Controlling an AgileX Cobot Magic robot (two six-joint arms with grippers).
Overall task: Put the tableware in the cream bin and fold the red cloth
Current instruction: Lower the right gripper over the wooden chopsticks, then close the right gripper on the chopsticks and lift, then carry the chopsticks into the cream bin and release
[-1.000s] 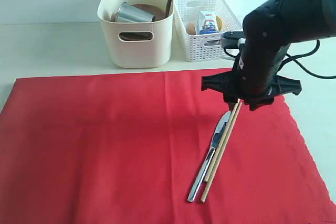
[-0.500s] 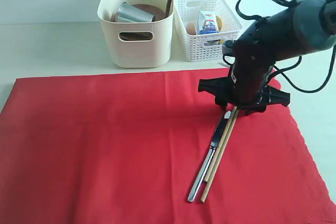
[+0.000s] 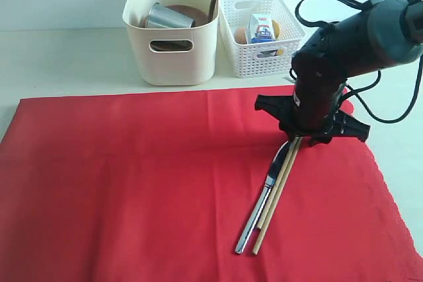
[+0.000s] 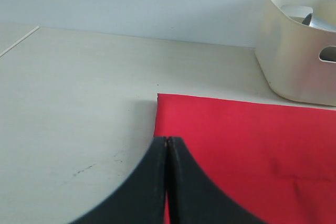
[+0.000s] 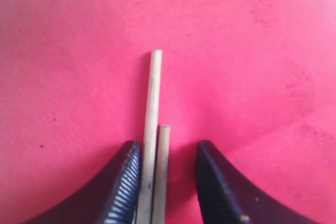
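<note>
The red cloth lies spread flat on the table. On its right part a pair of wooden chopsticks lies beside a silver knife. My right gripper is down over their far ends. In the right wrist view it is open, with both chopsticks between its fingers; one finger touches a stick, the other stands apart. The cream bin at the back holds the steel cup, brown plate and dark spoon. No bowl shows. My left gripper is shut and empty, above a corner of the cloth.
A white lattice basket right of the bin holds an egg, a blue-white packet and a lemon. Bare pale table lies behind and left of the cloth. The right arm's cables hang at the far right.
My right gripper has come down and a little left onto the chopsticks' far ends. Chopsticks and knife have barely moved.
</note>
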